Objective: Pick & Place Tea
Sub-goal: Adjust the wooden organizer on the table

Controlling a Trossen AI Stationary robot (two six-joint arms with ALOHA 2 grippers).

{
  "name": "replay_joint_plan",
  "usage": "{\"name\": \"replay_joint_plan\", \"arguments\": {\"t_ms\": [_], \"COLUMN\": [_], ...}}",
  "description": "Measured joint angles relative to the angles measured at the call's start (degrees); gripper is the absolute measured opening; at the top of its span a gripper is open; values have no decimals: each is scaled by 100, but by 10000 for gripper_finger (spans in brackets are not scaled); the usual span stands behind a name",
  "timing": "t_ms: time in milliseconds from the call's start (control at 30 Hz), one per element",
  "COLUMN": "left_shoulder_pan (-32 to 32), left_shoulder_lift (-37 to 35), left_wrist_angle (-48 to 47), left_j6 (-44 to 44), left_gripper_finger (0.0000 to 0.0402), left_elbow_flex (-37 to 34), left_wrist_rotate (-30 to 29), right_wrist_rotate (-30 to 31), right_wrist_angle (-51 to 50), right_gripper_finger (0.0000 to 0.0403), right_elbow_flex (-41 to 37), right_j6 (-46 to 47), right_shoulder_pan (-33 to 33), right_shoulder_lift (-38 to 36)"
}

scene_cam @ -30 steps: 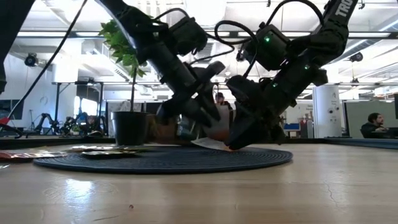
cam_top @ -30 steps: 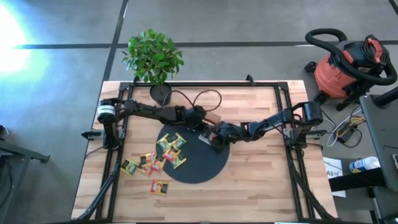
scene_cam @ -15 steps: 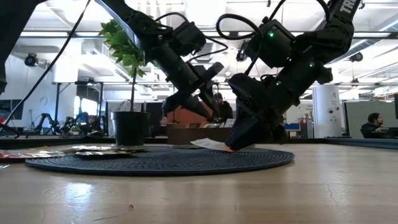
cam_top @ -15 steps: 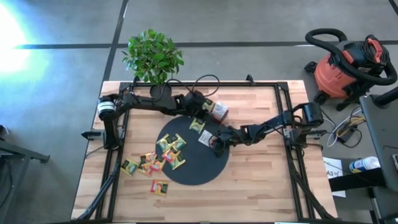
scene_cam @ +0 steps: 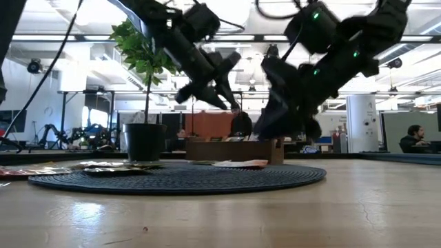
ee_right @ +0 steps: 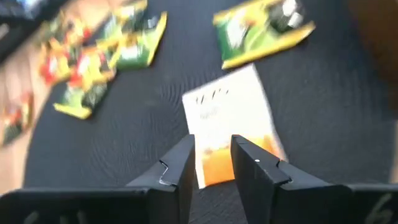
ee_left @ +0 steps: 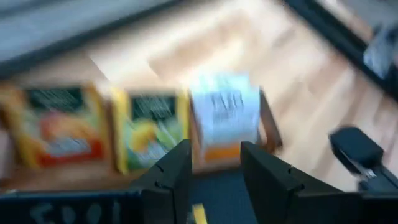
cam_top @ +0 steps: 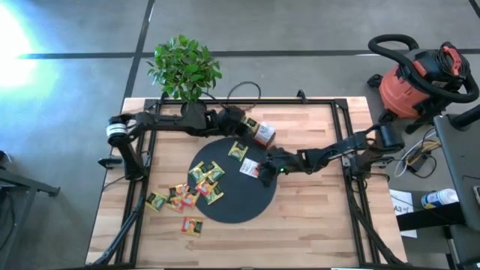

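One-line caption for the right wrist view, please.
Right gripper, fingers apart and empty, above a white-and-orange tea sachet lying on the black mat.

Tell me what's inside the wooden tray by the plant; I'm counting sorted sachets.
Standing in the wooden tray: an orange-red sachet, a green-yellow one, a white-and-orange one. Any behind them are hidden.

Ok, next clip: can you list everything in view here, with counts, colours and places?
Mat: one, black, round, table centre.
Tea sachets: roughly ten loose, green, yellow, orange-red, mostly on the mat's left edge and the table beside it.
White sachet: one, white with orange, on the mat by the right tool.
Green sachet: one, mat's far edge.
Tray: one, brown wood, sachets standing inside, behind the mat.
Plant: one, green, black pot, far left edge.
Vacuum: one, orange-red, floor at right.
Left tool: empty, above the tray.
Right tool: empty, above the white sachet.
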Motion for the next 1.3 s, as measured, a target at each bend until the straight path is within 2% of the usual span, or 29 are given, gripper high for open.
{"name": "replay_joint_plan", "arguments": {"t_ms": [133, 233, 333, 400, 500, 600, 700, 800, 1000, 1100, 1300], "left_shoulder_pan": [180, 188, 23, -101, -103, 125, 132, 77, 148, -43, -462], "left_shoulder_lift": [-245, -404, -618, -708, -795, -907, -1031, -1184, -1625, -2022, -2860], "left_wrist_angle": [-399, -844, -1303, -1390, -1414, -981, -838, -868, -254, 120, 75], "left_j6": [-37, -97, -87, -132, -830, -1502, -1615, -1779, -2511, -2540, -2732], "left_gripper_finger": [113, 113, 113, 113, 113, 112, 112, 112, 112, 112, 112], "left_elbow_flex": [-7, -26, -34, -219, -632, -962, -1228, -1557, -2289, -2532, -2993], "left_wrist_rotate": [-209, -215, -282, -634, -1096, -939, -898, -1144, -1222, -1260, -1644], "right_wrist_rotate": [285, 285, 241, 241, 87, -203, -439, -674, -778, -1122, -1280], "right_wrist_angle": [-242, -567, -958, -1411, -1936, -2146, -2506, -2764, -2934, -2930, -3468], "right_gripper_finger": [98, 117, 142, 153, 156, 154, 149, 143, 122, 111, 90], "right_elbow_flex": [-156, -156, -46, 183, 559, 964, 1427, 1909, 2898, 3483, 4714], "right_j6": [20, 13, 77, 90, -301, -645, -739, -819, -1029, -1029, -1068], "right_shoulder_pan": [-126, -437, -1002, -1469, -2140, -2618, -3009, -3314, -3616, -3700, -3733], "right_shoulder_lift": [-713, -1204, -1634, -1792, -1763, -1516, -969, -307, 824, 1263, 2254]}}
